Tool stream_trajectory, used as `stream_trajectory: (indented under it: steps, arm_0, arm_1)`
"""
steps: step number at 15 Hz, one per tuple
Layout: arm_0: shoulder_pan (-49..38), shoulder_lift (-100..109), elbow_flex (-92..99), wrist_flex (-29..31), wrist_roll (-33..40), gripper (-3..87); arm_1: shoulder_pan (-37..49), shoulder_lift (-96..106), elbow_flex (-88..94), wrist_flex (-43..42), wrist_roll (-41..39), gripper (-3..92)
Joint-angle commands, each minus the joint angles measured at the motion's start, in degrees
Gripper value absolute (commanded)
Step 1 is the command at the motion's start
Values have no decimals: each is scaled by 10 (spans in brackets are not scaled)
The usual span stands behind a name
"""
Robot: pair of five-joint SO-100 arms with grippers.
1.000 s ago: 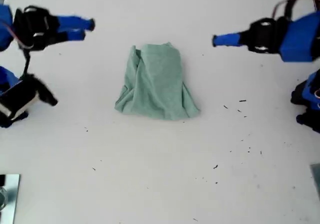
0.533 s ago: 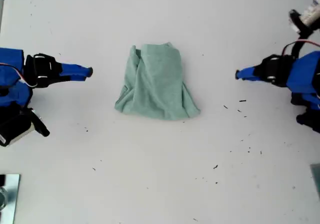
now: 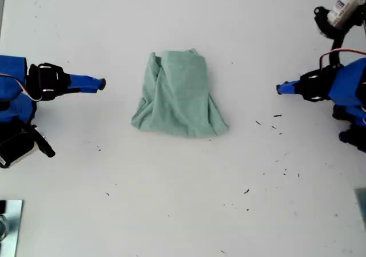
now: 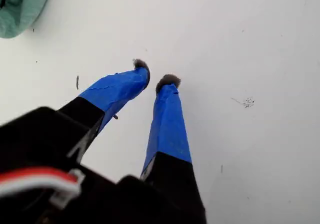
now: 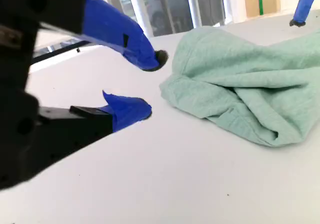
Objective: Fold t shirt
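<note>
Nearest in its own camera, my second gripper [image 5: 152,84] hangs above the desk [image 3: 183,200] with its jaws mostly shut, nothing between them. It points straight at the shirt [image 5: 240,84], close to the rumpled edge but not touching. I judge it is held mostly shut so it could slide in on a hem if another fold is wanted. In the exterior view this is the arm on the exterior view's left.

My first gripper [image 4: 155,73] is over bare desk, jaws only a little apart and grasping nothing. It is well clear of the cloth, of which just a green corner shows at the edge of its camera. It is the arm on the exterior view's right, by the dark specks [image 3: 277,116] (the same specks lie under its jaws in its own view). Standing off like that looks to me like a parked pose, leaving the cloth free.

Between the two arms, mid-desk, the shirt [image 3: 180,94] lies as a compact bundle, narrower at the far edge and flaring toward the near one, with loose wrinkles along the near hem and one side. The fold looks largely made, though untidy; I cannot tell sleeves or collar.

Beyond it, past the desk's far edge, the second wrist view shows windows [image 5: 170,7].

Count: two arms, two grippers, one shirt
</note>
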Motion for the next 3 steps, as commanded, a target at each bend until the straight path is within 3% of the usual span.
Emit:
stream_trajectory:
  steps: [1, 3]
  arm_0:
    - [0, 4, 6, 0, 2, 111]
    - [0, 4, 6, 0, 2, 111]
  arm_1:
    - [4, 4, 33, 1, -10, 62]
    - [4, 4, 33, 1, -10, 62]
